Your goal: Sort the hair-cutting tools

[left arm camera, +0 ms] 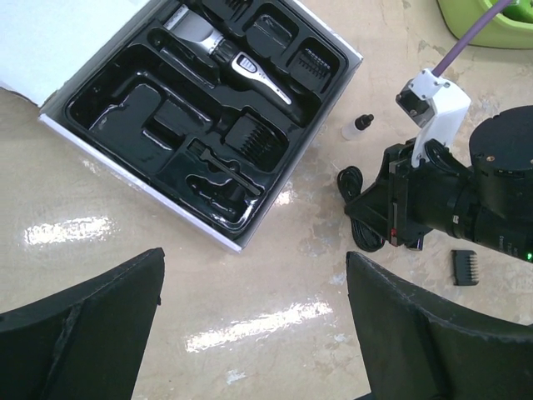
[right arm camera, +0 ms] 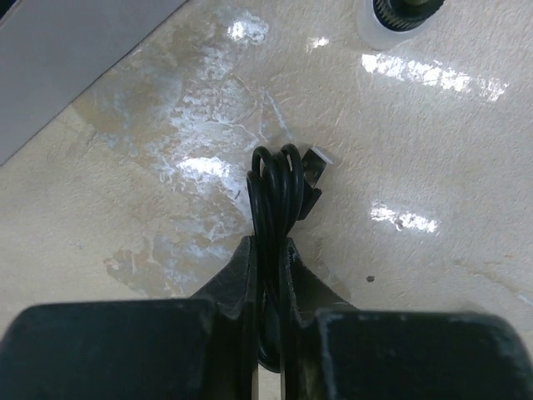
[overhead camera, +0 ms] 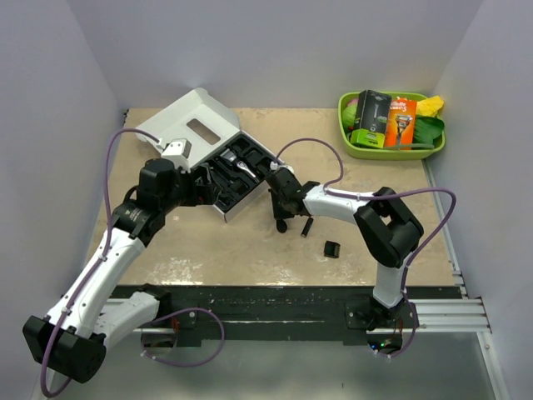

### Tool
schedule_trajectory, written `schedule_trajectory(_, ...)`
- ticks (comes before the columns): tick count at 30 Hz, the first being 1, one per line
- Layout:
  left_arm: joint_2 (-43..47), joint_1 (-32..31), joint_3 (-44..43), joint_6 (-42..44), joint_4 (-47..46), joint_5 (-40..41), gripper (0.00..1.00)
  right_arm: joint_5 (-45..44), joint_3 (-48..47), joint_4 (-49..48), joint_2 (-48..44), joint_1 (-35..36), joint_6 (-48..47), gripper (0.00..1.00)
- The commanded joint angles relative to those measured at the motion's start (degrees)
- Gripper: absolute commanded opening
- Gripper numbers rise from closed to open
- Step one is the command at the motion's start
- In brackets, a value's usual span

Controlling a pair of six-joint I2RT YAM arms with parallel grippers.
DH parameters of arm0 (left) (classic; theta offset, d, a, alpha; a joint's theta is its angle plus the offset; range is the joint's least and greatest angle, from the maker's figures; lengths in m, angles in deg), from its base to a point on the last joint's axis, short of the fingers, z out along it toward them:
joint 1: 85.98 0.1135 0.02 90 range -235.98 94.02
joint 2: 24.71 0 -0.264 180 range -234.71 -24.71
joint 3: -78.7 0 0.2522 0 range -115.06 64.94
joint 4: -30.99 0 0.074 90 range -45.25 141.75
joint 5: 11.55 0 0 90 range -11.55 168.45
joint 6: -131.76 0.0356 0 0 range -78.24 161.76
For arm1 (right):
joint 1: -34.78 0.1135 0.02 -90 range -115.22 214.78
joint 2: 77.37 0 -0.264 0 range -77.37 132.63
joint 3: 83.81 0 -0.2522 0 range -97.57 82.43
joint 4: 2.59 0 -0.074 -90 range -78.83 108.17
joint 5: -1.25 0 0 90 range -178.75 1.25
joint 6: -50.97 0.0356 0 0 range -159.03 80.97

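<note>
**Figure. Sorting of the hair-cutting tools, part-way stage.**

The right hand (right arm camera: 268,267) is narrowed onto the coiled black cord (right arm camera: 279,187). Its two fingers pinch the near loops, while the far loops and the plug stick out just ahead of the fingertips. The cord rests on the desk (right arm camera: 433,275), so it appears gripped but not yet lifted.

Ahead of this hand, beyond the cord, stands a small clear bottle (right arm camera: 391,17) with a dark cap. Ahead and to one side lies the edge of the white box (right arm camera: 67,50).

The left hand (left arm camera: 254,275) stands wide and holds nothing. It hangs over bare desk, with the open box (left arm camera: 52,125) just beyond its fingertips.

Inside the box, the black insert (left arm camera: 108,108) already carries the silver-and-black clipper (left arm camera: 225,54) at its far side. Several comb attachments (left arm camera: 258,137) sit in their own pockets. The large pockets nearest the left hand look unfilled.

Outside the box, close beside the right hand on the side away from the box, lie a loose comb (overhead camera: 306,227) and a further small black piece (overhead camera: 332,248). The green tray (overhead camera: 346,125) of packaged razors sits well apart from both hands, at the far corner of the desk.

Judged from this layout, the task is roughly half done. The clipper and most combs are seated. The cord, the loose comb and the small piece remain to be placed, and possibly the bottle too. Which pocket is meant for the cord cannot be told.
</note>
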Motion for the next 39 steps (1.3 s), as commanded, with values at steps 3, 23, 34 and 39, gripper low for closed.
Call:
schedule_trajectory(3, 2.1, 0.4, 0.7, -1.5, 0.5, 3.0, 0.94, -5.8, -4.1, 4.9, -0.4, 2.0, 0.9, 0.0)
schedule_trajectory(23, 10.7, 0.4, -0.8, -6.2, 4.4, 4.4, 0.94, 5.9, -33.7, -7.7, 10.2, 5.2, 14.1, 0.0)
schedule_trajectory(34, 11.4, 0.4, -1.3, -5.7, 5.3, 5.0, 0.94, 5.2, -41.3, -18.9, 21.0, 7.1, 20.8, 0.0)
schedule_trajectory(39, 11.3, 0.4, -1.4, -5.5, 5.4, 4.9, 0.94, 3.3, -44.4, -19.4, 23.6, 7.1, 23.0, 0.0)
